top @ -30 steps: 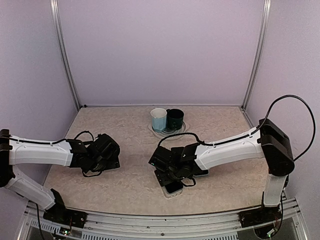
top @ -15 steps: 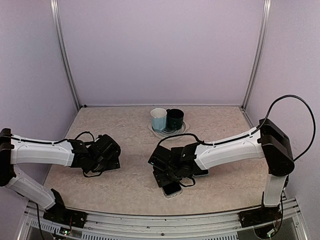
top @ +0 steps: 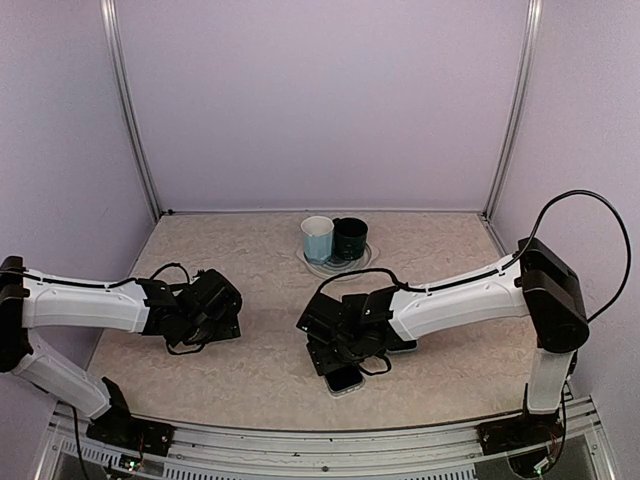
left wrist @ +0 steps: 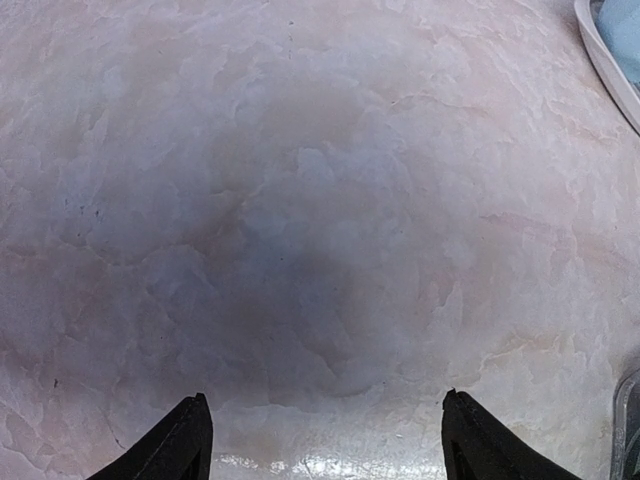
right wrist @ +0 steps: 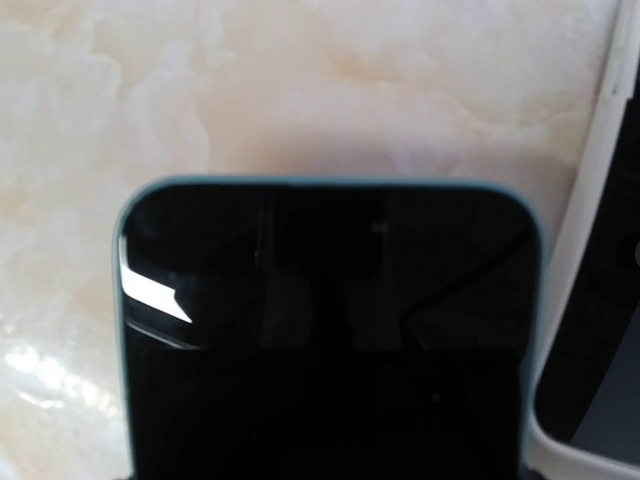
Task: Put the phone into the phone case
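- Right wrist view: the phone [right wrist: 330,340] fills the lower centre of the frame. Its dark screen faces up, a teal edge runs round its rounded corners, and its lower part runs off the bottom edge. Along the right edge, just beside it, runs the pale rim of the phone case [right wrist: 600,380], dark inside. Whether the two touch cannot be told. Marbled worktop [right wrist: 300,90] fills the upper part. The fingers of the right tool [top: 340,345] do not show here, so I cannot tell how far it is open or whether it grips the phone.
- Left wrist view: the left tool [left wrist: 325,440] is spread wide. Its two dark fingertips [left wrist: 185,445] sit well apart at the lower edge, with only worktop between them. The curved rim of a plate [left wrist: 603,55] cuts the upper right corner.
- Top view: the right tool sits low at lower centre. A dark slab with a pale rim juts out just below it, and from here I cannot tell whether that is phone or case. The left tool lies left of centre, well apart from it. At back centre a pale cup [top: 317,238] and a dark cup [top: 350,237] stand side by side on the plate.
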You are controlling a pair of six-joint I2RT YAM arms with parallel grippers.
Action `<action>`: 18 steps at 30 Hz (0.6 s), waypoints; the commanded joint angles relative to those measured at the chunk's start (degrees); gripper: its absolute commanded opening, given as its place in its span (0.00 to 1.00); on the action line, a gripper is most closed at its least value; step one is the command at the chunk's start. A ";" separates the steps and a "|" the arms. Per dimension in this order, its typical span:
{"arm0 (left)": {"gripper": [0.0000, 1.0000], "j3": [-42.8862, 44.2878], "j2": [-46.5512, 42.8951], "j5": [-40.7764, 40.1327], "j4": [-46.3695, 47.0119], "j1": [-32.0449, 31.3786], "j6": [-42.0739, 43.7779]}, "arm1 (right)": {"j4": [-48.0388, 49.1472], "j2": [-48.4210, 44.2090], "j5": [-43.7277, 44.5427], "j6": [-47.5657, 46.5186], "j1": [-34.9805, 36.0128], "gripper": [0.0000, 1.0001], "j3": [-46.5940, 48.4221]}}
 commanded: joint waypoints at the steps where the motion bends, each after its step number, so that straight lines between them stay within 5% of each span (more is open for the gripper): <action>1: 0.78 0.91 0.52 0.30 0.91 0.30 0.50 | -0.16 1.41 2.00 -0.76 0.14 0.54 0.65; 12: 0.78 0.70 0.59 0.30 1.06 0.35 0.41 | -0.08 1.51 -1.37 0.46 0.63 0.62 -0.89; 18: 0.78 0.73 0.65 0.18 1.06 0.30 0.59 | -5.63 2.11 0.45 0.69 0.75 0.99 2.77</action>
